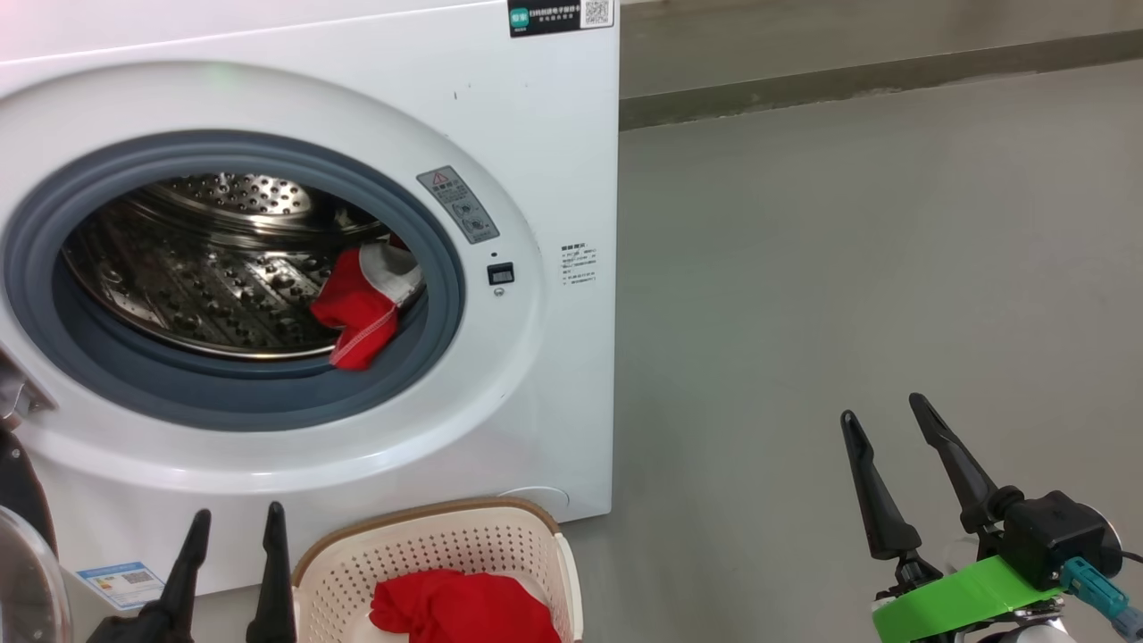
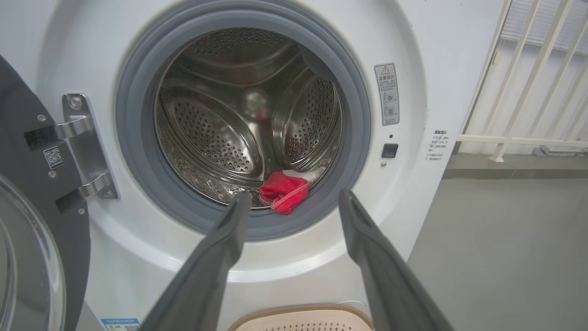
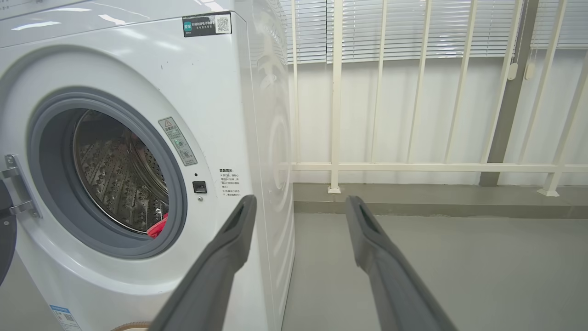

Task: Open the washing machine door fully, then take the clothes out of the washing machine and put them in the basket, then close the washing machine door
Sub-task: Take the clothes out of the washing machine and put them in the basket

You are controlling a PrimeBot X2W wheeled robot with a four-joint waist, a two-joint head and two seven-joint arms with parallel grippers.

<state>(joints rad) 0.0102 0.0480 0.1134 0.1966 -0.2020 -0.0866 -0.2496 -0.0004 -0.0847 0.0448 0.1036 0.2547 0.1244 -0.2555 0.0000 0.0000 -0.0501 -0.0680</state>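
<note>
The washing machine [image 1: 527, 161] stands with its door [image 2: 27, 239] swung wide open to the left on its hinge. A red garment with white trim [image 1: 362, 304] lies at the lower right of the steel drum, over the grey gasket [image 2: 285, 195] [image 3: 157, 227]. Another red garment [image 1: 464, 607] lies in the cream basket [image 1: 357, 558] on the floor before the machine. My left gripper [image 1: 237, 522] is open just left of the basket, below the drum opening, fingers empty [image 2: 294, 200]. My right gripper [image 1: 884, 415] is open over the floor to the machine's right [image 3: 298, 204].
Grey floor [image 1: 848, 268] stretches right of the machine. A low ledge with a white railing [image 3: 413, 168] and window blinds lies behind. The open door's glass bowl [image 1: 27, 580] bulges at the far lower left, close to my left gripper.
</note>
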